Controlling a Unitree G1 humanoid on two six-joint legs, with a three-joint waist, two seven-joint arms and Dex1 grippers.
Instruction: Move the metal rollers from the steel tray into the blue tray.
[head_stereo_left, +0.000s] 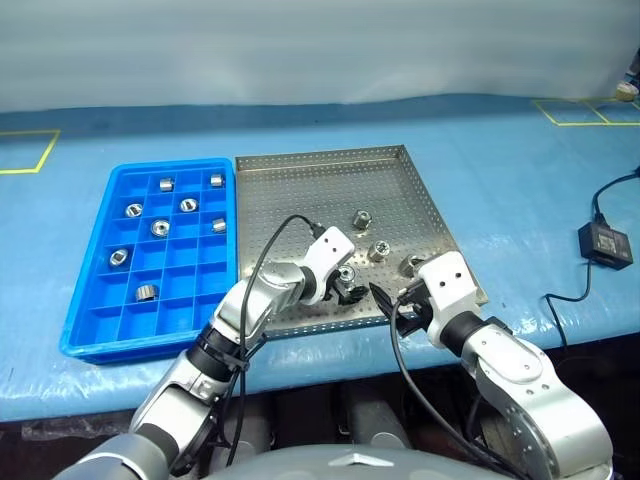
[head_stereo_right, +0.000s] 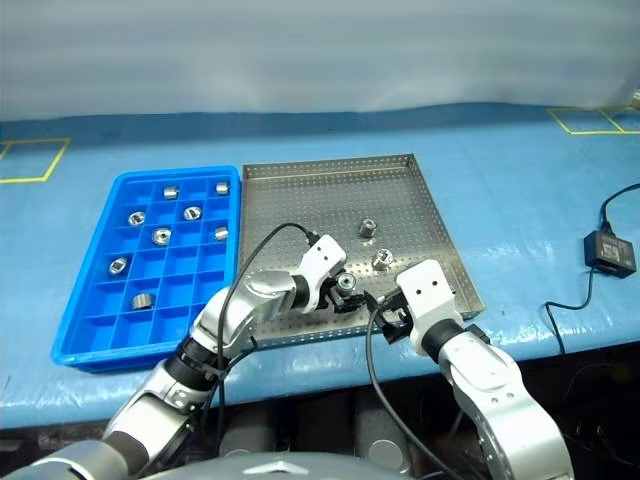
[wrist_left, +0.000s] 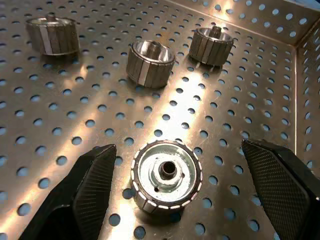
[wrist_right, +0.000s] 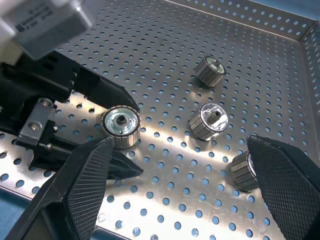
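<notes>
**A:** Near the front edge of the steel tray (head_stereo_left: 300, 180), the left gripper (wrist_left: 175, 190) sits with its jaws spread wide on either side of one upright metal roller (wrist_left: 167, 175), nothing grasped yet. What matters for a clean pickup?

**B:** Centre first. In the left wrist view the roller looks nearer one finger (wrist_left: 95, 175) than the other, so I'd shift until the gaps match, then lower until the pads face the ribbed side wall rather than the top rim. Close slowly; a hard, shiny cylinder will likely skid on the perforated floor if one pad lands first.

**A:** And the right gripper (wrist_right: 180, 190)?

**B:** Also released and empty, hovering just beside the left one over the same front part of the tray. I'd hold it there so the two don't collide.

**A:** Where do the other rollers lie?

**B:** Three more rest toward the tray's right side, well apart from each other. Eight already sit in separate compartments of the blue tray (head_stereo_left: 90, 300), which lies along the steel tray's left edge on the table (head_stereo_left: 520, 180).

**A:** Then lift straight up before swinging left?

**B:** Yes, clear the raised rim first.
</notes>
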